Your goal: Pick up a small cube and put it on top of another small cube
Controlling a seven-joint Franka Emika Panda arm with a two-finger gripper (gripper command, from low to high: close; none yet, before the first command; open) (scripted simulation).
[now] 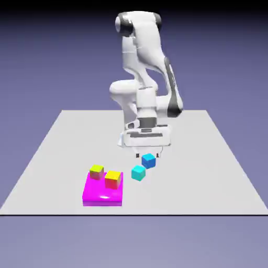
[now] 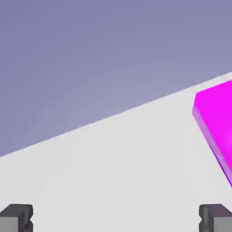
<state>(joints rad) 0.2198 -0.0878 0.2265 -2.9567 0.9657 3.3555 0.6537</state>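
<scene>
Two small cubes sat on the counter (image 1: 63, 157) just below my tool (image 1: 148, 152), whose jaws were spread wide and empty, with the cyan cube (image 1: 138, 172) nearer the camera and slightly toward the exterior view's left of the blue cube (image 1: 148, 160) under my fingertips.

White multi-jointed robot arm (image 1: 146, 63) folds sharply down from high shoulder, forearm doubled back, wrist low over table. White two-finger gripper (image 1: 148, 154) points down, tilted. Small grey fingertips (image 2: 17, 217) stand wide apart, jaws fully spread, nothing between them.
</scene>
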